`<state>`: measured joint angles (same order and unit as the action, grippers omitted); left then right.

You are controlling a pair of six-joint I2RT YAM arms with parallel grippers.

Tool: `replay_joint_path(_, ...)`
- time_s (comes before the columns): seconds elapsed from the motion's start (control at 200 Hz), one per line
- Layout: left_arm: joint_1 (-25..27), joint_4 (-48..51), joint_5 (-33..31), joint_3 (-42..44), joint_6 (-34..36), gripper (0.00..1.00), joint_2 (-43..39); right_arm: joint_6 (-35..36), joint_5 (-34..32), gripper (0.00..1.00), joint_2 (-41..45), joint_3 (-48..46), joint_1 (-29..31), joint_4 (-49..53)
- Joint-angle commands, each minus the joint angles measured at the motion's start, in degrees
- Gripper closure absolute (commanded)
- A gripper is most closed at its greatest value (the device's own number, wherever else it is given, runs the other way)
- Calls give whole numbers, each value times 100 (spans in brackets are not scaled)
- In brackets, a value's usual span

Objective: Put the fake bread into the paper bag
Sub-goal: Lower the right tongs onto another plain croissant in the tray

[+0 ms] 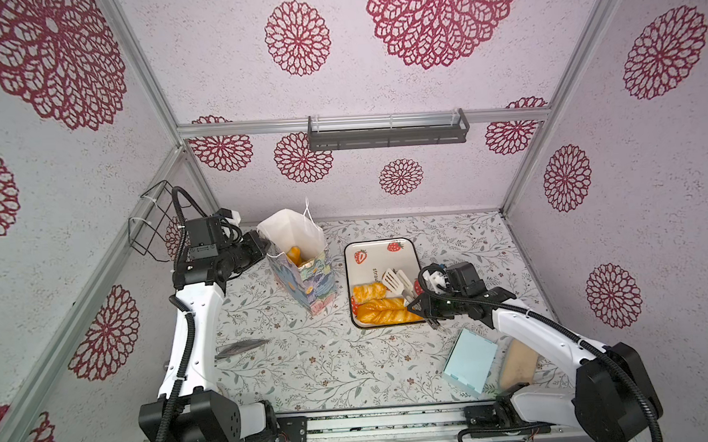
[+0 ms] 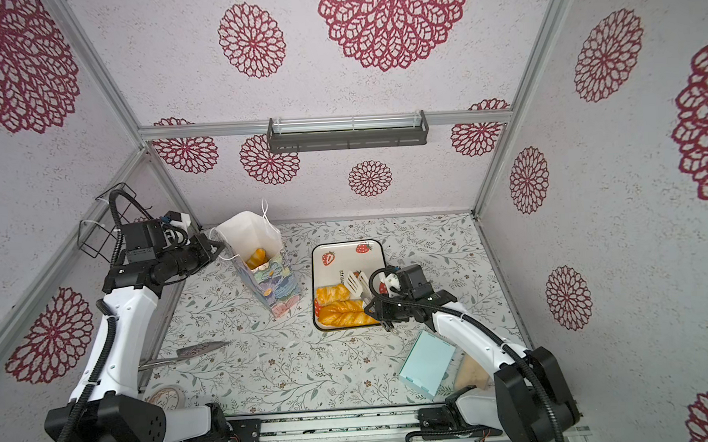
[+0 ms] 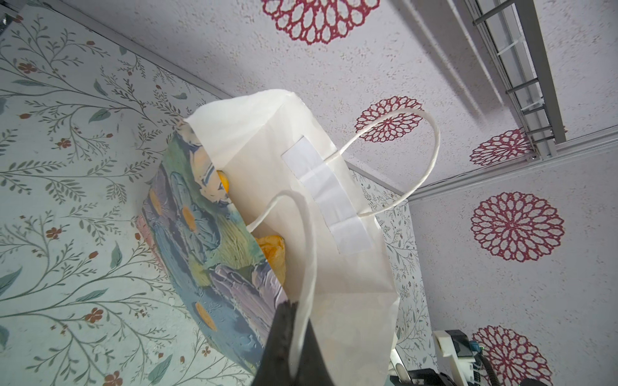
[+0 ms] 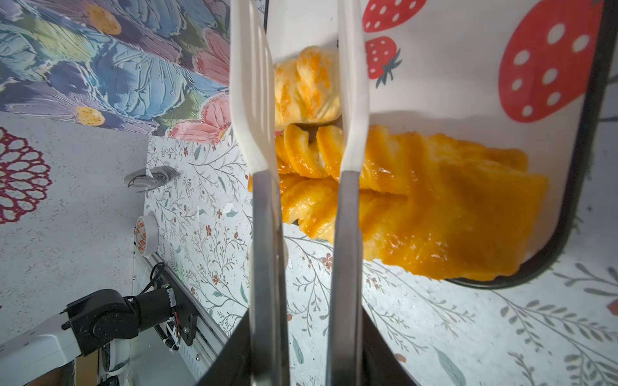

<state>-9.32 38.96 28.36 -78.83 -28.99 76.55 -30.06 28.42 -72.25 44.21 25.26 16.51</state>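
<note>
left gripper (image 1: 264, 244) pinched fully closed on the upright paper bag (image 1: 305, 282) at its cord handle (image 3: 306, 254), one fake bread (image 1: 294, 254) piece inside, right gripper (image 1: 418, 306) clamped on tongs (image 4: 264, 234), tips apart over the braided loaf (image 1: 386, 314) and roll (image 1: 368, 291) at the near end of the strawberry tray (image 1: 381, 249).

left arm (image 1: 191, 322): rises from near-left base, reaches far-left, wrist turned toward right. left gripper (image 1: 263, 246): pinched closed on paper bag (image 1: 306, 287) cord handle. right arm (image 1: 515, 319): stretches low from near-right base toward centre. right gripper (image 1: 416, 307): points left, clamped on tongs (image 1: 395, 280) handles.
</note>
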Motion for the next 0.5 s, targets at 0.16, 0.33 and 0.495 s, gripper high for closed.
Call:
replay_joint_path(0.16,-126,-132,-76,-375,-14,100,169,-168,213,58,178,-111,-26,-439)
replay_joint_path(0.33,-127,-158,-54,-494,-36,100,302,-204,292,58,84,-141,-21,-531)
replay_joint_path(0.495,-127,-161,-63,-571,-30,100,402,-229,361,57,9,-129,-12,-595)
